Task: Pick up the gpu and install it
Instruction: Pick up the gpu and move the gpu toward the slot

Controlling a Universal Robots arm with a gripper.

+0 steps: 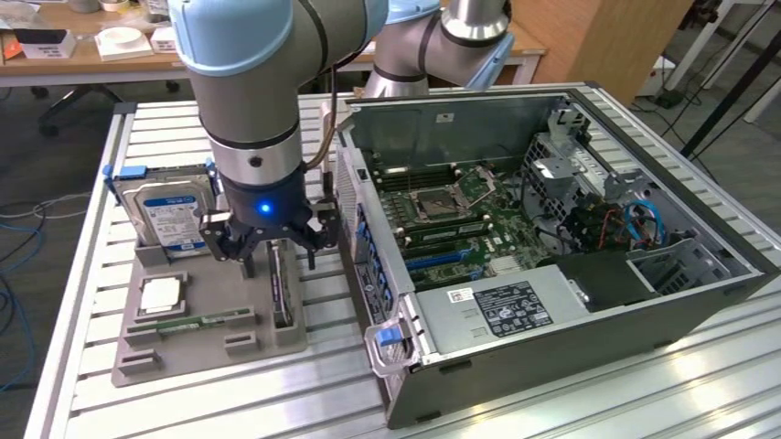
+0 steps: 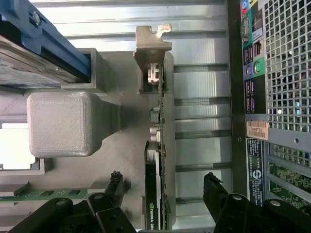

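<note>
From the exterior view's left we count one hard drive (image 1: 171, 212), one memory stick (image 1: 183, 322), one gpu (image 1: 282, 291) standing on edge in one grey tray (image 1: 201, 352), and one open computer case (image 1: 586, 357). We judge the pickup is still to come. The gripper (image 1: 271, 245) hovers spread astride the gpu without touching it, and a grip calls for squeezing its thin faces squarely.

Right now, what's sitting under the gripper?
The gpu stands on edge in the grey holder, between the fingers of the open gripper. Its lower edge is hidden in the slot.
</note>
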